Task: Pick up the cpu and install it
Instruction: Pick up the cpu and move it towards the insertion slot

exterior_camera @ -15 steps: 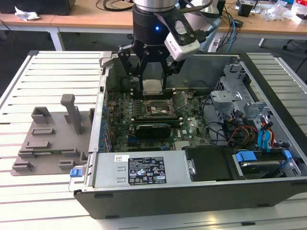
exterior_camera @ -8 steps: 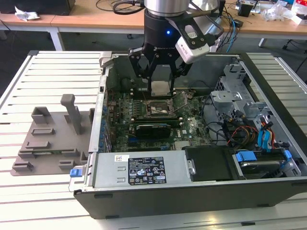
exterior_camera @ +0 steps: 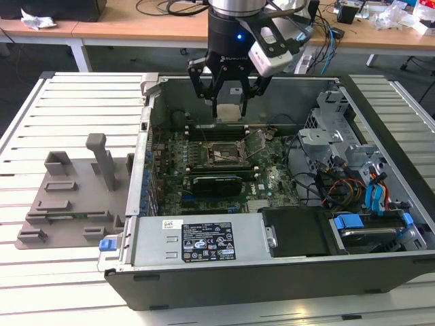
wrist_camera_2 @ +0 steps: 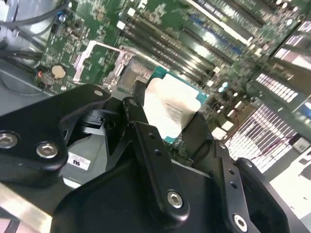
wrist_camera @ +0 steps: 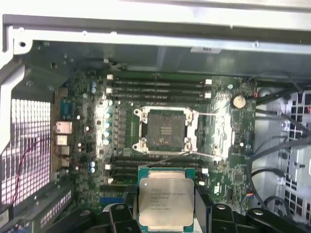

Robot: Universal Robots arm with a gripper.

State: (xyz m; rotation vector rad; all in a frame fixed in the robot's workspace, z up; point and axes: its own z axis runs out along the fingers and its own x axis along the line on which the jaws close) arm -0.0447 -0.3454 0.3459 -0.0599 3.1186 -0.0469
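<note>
Cpu point(wrist_camera: 165, 201) is gripped by its edges in the end effector point(exterior_camera: 230, 107), suspended above the open socket point(wrist_camera: 166, 130) and apart from it. Socket contacts could be bent if it were lowered tilted or rotated out of alignment.

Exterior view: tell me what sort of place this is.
Probably a robotics lab bench for computer assembly: an open computer case sits on a slatted metal table, wooden desks with cables stand behind, and the gripper holds the cpu above the motherboard.
</note>
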